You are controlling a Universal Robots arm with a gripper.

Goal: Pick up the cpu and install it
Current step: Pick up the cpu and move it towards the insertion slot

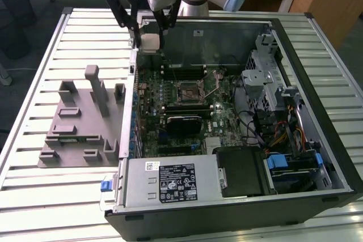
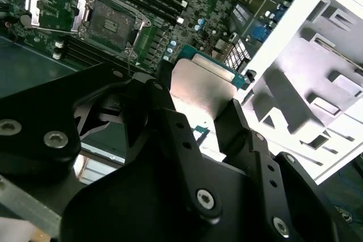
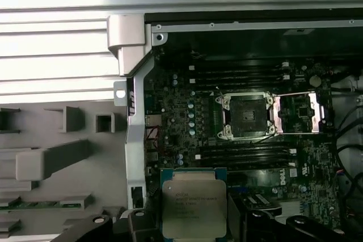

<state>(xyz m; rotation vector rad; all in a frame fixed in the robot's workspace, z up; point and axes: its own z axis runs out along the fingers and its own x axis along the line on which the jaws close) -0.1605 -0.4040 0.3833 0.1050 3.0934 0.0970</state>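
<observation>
Silver and shiny, the cpu hangs in the air over the far corner of the computer case, on the exterior view's left, just above the case wall. It is not in its home yet. Its home is the dark square socket in the middle of the green board. That spot is well apart from the chip and lower down.

I think a few things could go wrong. The chip is held only by two thin edges. It could slip and drop onto the board if the hold is weak or the arm bumps the case wall. It could also land crooked in the socket if it is turned the wrong way or comes down tilted, and that could hurt the tiny pins inside. In the first wrist view the socket's metal lid is flipped open to the side, so the hole looks ready. But the chip must not catch on that lid.

The claw is open most of the way, with just the chip's width left between its two black fingers. It grips the cpu by two opposite sides, and the chip shows between the fingers in both wrist views. The claw touches nothing else. The grey tray sits on the table beside the case.
</observation>
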